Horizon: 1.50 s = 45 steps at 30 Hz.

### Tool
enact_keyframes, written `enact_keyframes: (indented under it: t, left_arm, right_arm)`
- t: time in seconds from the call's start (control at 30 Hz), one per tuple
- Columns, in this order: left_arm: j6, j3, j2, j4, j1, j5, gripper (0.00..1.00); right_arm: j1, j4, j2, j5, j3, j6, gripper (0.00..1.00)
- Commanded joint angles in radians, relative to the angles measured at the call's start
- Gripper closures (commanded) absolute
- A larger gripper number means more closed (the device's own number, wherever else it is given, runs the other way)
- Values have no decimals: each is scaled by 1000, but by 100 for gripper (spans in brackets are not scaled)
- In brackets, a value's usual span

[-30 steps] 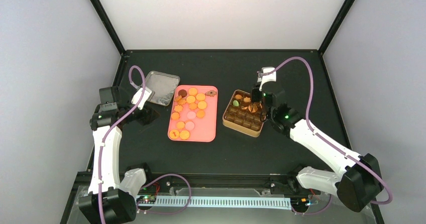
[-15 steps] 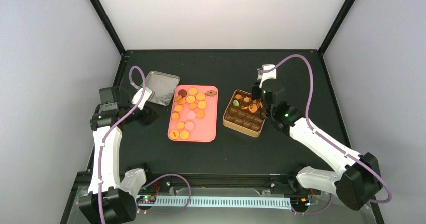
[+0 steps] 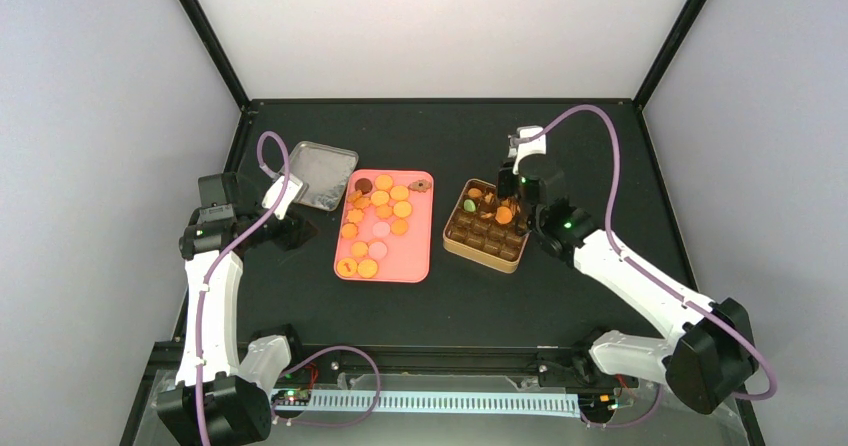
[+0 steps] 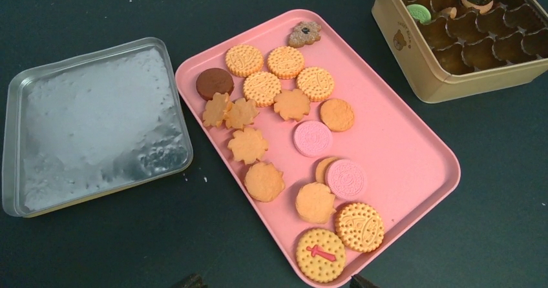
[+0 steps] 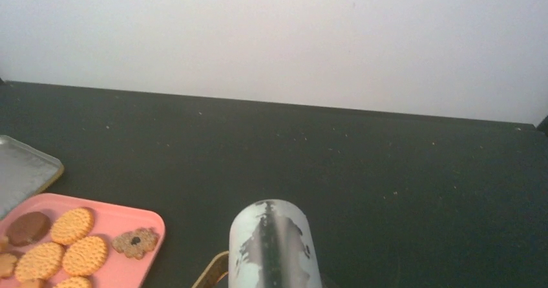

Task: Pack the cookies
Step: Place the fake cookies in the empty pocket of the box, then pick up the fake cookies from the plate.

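Several cookies (image 3: 380, 216), mostly orange-yellow with two pink and one dark brown, lie on a pink tray (image 3: 412, 266). The left wrist view shows these cookies (image 4: 291, 101) from close up. To the right stands the gold tin (image 3: 470, 246) with brown cups, holding a green cookie (image 3: 469, 206) and orange ones (image 3: 504, 215). My right gripper (image 3: 511, 197) hangs over the tin's far right corner; its jaw gap is hidden. One pale finger (image 5: 274, 246) rises at the bottom of the right wrist view. My left gripper (image 3: 296, 228) waits open left of the tray.
A silver tin lid (image 3: 322, 174) lies upside down at the tray's far left corner, close beside my left gripper. The black walled table edge runs along the back and both sides. The right arm's purple cable arches above the tin.
My right gripper has drawn slightly up and back over the tin, and an orange cookie stays in the cup beneath it. The left arm has not moved.
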Motion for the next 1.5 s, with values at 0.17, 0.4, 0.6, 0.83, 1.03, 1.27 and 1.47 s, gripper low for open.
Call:
enact_keyframes:
  t: [0.17,0.4,0.6,0.83,1.03,1.27,1.47]
  left_arm:
    - [8,16,-3,-15,6,13,40]
    - [-4,33,1,-26,8,12,40]
    - [-5,33,1,-36,10,11,40]
    - [-1,24,-3,-36,19,11,40]
    - [-2,27,2,-32,19,12,40]
    - [0,12,1,-25,20,10,40]
    - [-5,9,1,-20,20,18,40]
  right_arm:
    - [49,16,-29,-88,141,35,69]
    - [173,65,99,-143,229,49,69]
    - [236,99,310,-192,358,69,68]
    - [278,108,497,-198,476,79,66]
    - [283,120,568,-202,496,88,65]
    - [301,131,555,-206,430,101,64]
    - [327,140,537,-172,380,82,65]
